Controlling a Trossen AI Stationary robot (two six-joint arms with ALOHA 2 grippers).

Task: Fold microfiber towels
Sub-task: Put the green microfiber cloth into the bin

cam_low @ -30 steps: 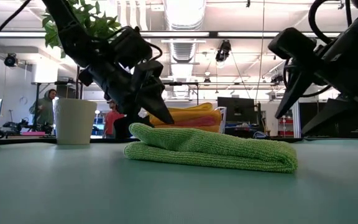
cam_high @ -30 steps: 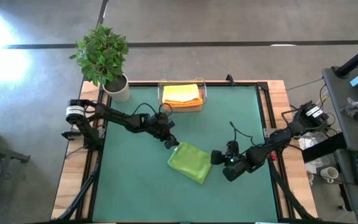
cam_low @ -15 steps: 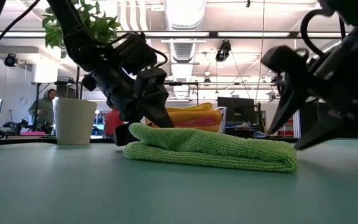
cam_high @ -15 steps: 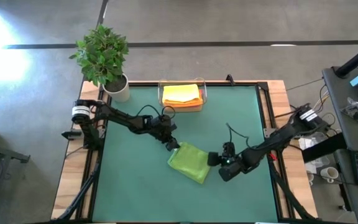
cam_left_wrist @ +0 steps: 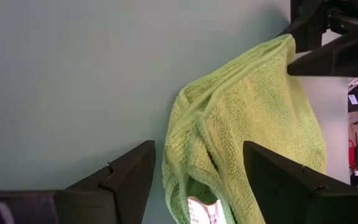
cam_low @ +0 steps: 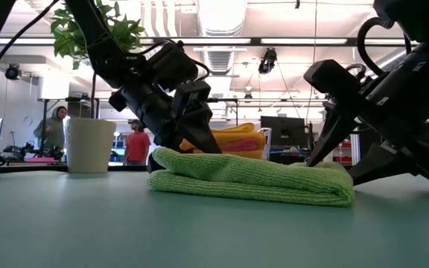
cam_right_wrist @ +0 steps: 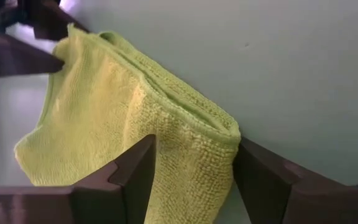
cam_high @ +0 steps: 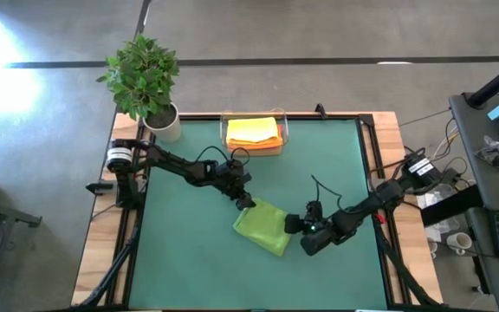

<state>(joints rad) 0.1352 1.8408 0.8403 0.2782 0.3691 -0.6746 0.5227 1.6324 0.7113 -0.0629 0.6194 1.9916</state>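
Green towel (cam_high: 263,227) folded into a thick rectangle, flat on the mat (cam_high: 180,260), near the mat's middle, a little toward the right side. Left gripper (cam_high: 246,201) at the towel's far left corner, fingers spread wide, one finger (cam_left_wrist: 114,183) on bare mat just beside the cloth, the other (cam_left_wrist: 291,180) over the cloth, so the corner between them; not pinched. Right gripper (cam_high: 294,224) at the towel's right end, also spread wide, with the folded edge between its fingers (cam_right_wrist: 129,174); touching or only very near the cloth, cannot tell. In the low view, towel (cam_low: 252,179) lying low and wide, left gripper (cam_low: 192,138) coming down on one end, right gripper (cam_low: 334,145) on the other end. Both grippers pointing toward each other across the towel. Tray (cam_high: 224,132) at the mat's far edge, well apart from the green towel, holding a stack of folded towels (cam_high: 254,133), yellow on top, orange and pink edges below. Plant (cam_high: 143,74) in a white pot (cam_high: 166,123) at the mat's far left corner. Two persons (cam_low: 54,130) far behind the table in the low view, small and unclear.
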